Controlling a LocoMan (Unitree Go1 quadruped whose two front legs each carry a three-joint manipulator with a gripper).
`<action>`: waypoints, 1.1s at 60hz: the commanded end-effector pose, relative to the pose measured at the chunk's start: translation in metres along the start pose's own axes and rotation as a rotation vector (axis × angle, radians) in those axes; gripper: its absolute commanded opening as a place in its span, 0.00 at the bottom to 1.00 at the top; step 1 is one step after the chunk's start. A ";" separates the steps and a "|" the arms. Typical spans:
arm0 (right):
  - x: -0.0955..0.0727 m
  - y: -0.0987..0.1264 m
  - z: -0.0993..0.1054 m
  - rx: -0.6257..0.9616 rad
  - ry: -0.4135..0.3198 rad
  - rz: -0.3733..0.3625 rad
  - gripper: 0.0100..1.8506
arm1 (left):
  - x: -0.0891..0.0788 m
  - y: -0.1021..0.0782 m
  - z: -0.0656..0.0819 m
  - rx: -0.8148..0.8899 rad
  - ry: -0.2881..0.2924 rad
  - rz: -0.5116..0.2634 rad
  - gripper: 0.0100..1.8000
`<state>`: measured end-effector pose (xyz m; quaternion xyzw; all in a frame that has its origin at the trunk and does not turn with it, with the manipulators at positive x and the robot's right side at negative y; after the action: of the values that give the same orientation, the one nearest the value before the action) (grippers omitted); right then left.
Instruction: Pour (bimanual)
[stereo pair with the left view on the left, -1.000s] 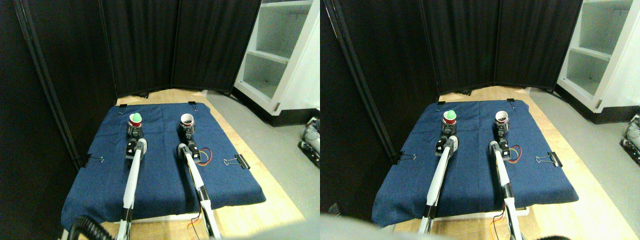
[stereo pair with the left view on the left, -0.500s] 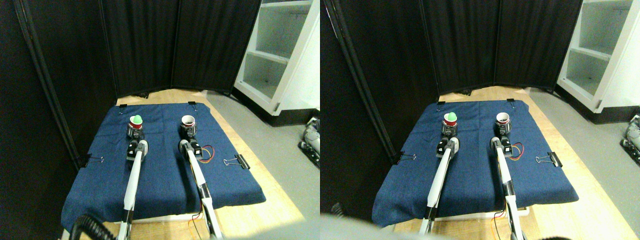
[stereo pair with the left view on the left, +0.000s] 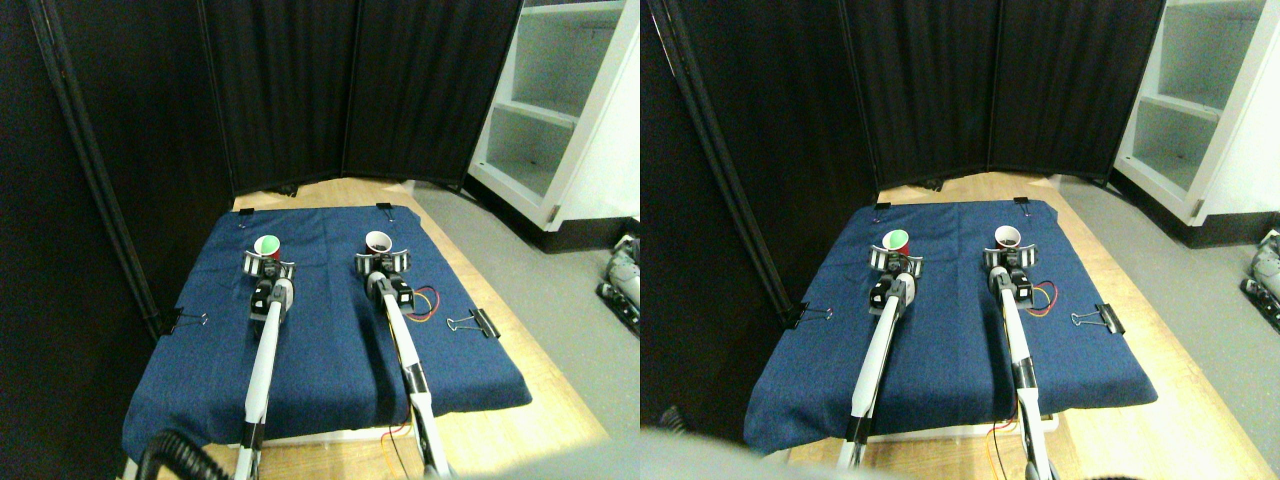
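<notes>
Cups wait just beyond each gripper on the blue cloth (stereo pair with the left view on the left: 330, 350), set side by side so each arm gets one. Nearest, the left gripper (stereo pair with the left view on the left: 269, 264) and right gripper (stereo pair with the left view on the left: 384, 261) are both spread wide, holding nothing — they've just let go of the cups, I'd say. Beyond them stand the green-filled cup (stereo pair with the left view on the left: 266, 245) and the empty cup (stereo pair with the left view on the left: 377, 241).

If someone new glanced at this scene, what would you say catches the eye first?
Two red cups stand on the far half of the blue cloth: the left cup shows green inside, the right cup white. The left gripper and right gripper sit just before them with jaws spread. Black curtains close the back.
</notes>
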<state>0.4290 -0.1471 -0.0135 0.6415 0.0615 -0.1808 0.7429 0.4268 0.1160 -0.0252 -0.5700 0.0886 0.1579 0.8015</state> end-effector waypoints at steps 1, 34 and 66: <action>-0.001 0.009 0.000 0.030 0.004 0.034 0.93 | -0.001 -0.003 -0.003 -0.013 -0.009 -0.026 0.89; -0.035 0.017 0.008 0.024 0.025 0.137 0.86 | -0.042 -0.016 0.009 -0.103 0.043 -0.109 0.76; -0.069 0.038 0.009 0.038 0.014 0.294 0.31 | -0.080 -0.046 0.024 -0.024 0.081 -0.251 0.54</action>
<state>0.3778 -0.1413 0.0320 0.6519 0.0016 -0.0874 0.7532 0.3678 0.1157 0.0372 -0.5812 0.0690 0.0554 0.8089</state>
